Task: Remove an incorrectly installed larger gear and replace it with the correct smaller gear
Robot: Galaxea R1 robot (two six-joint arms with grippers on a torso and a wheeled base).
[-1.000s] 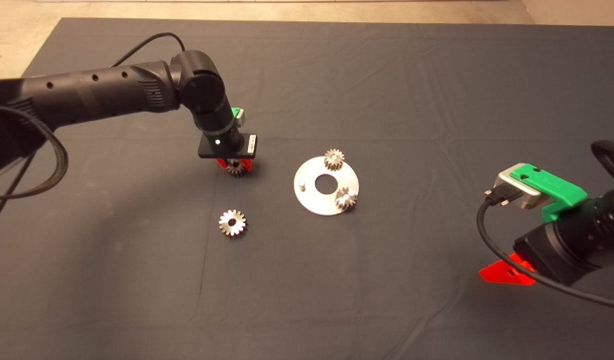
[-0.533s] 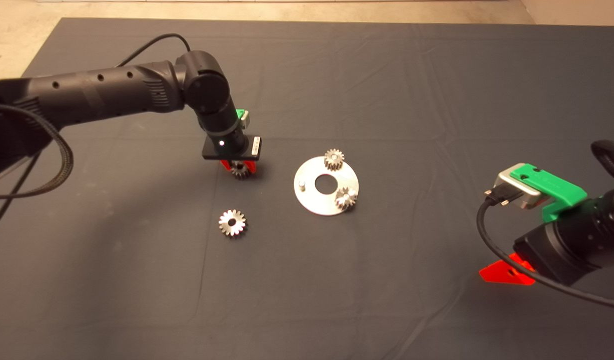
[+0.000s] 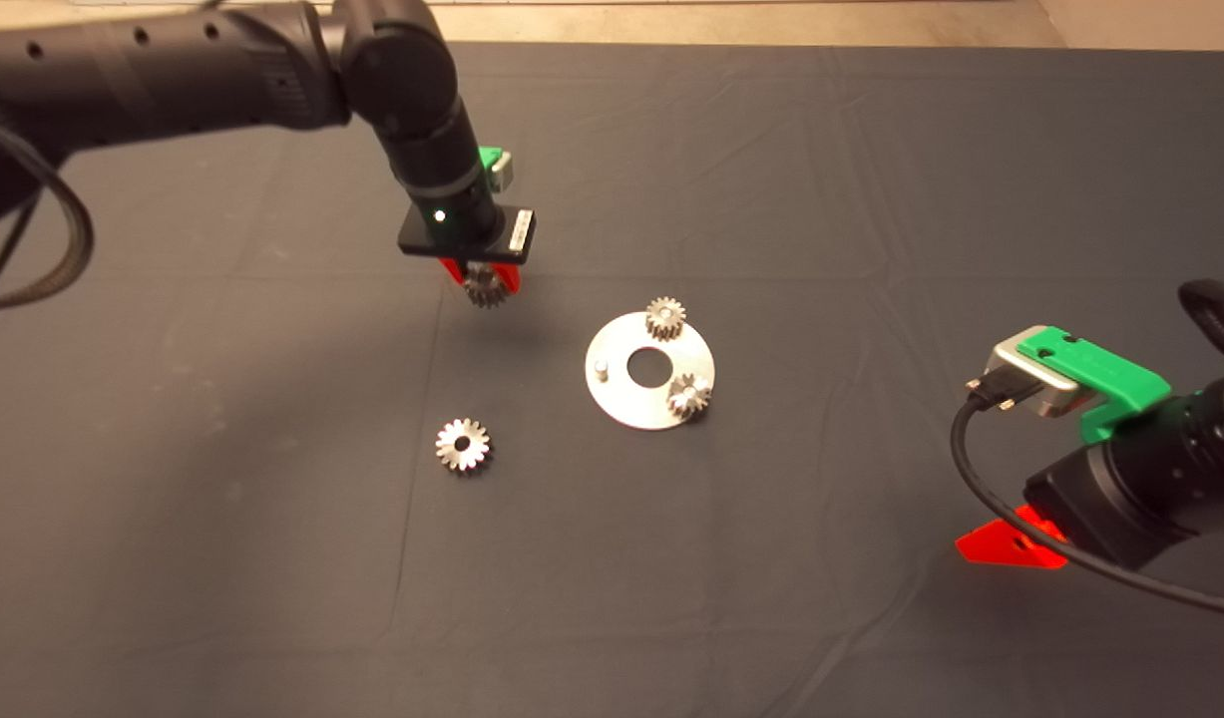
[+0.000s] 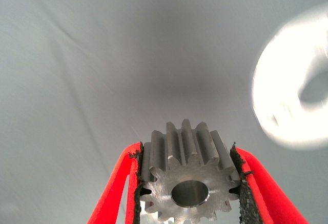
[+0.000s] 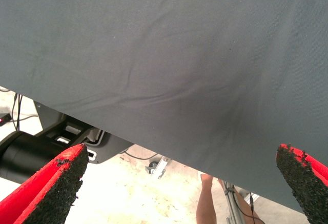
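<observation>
My left gripper [image 3: 484, 283] is shut on a smaller gear [image 3: 488, 292], dull grey with short teeth, and holds it above the mat, left of the round silver plate [image 3: 631, 404]. In the left wrist view the gear [image 4: 184, 155] sits clamped between the two red fingers [image 4: 115, 193], centre hole facing the camera. The larger gear [image 3: 463, 445], bright silver with pointed teeth, lies flat on the mat below and nearer the front. The plate carries two small gears [image 3: 664, 318] [image 3: 688, 396] and a bare peg [image 3: 601, 368]. My right gripper [image 3: 1009, 545] waits open at the lower right.
The plate has a central hole and shows as a bright blur in the left wrist view [image 4: 287, 96]. The right wrist view shows the mat's edge [image 5: 154, 147], floor, equipment and a person's leg [image 5: 207, 203] beyond it.
My left gripper has lifted the smaller gear off the mat and carried it up and slightly right. The larger gear, the plate and the right arm have not moved.
</observation>
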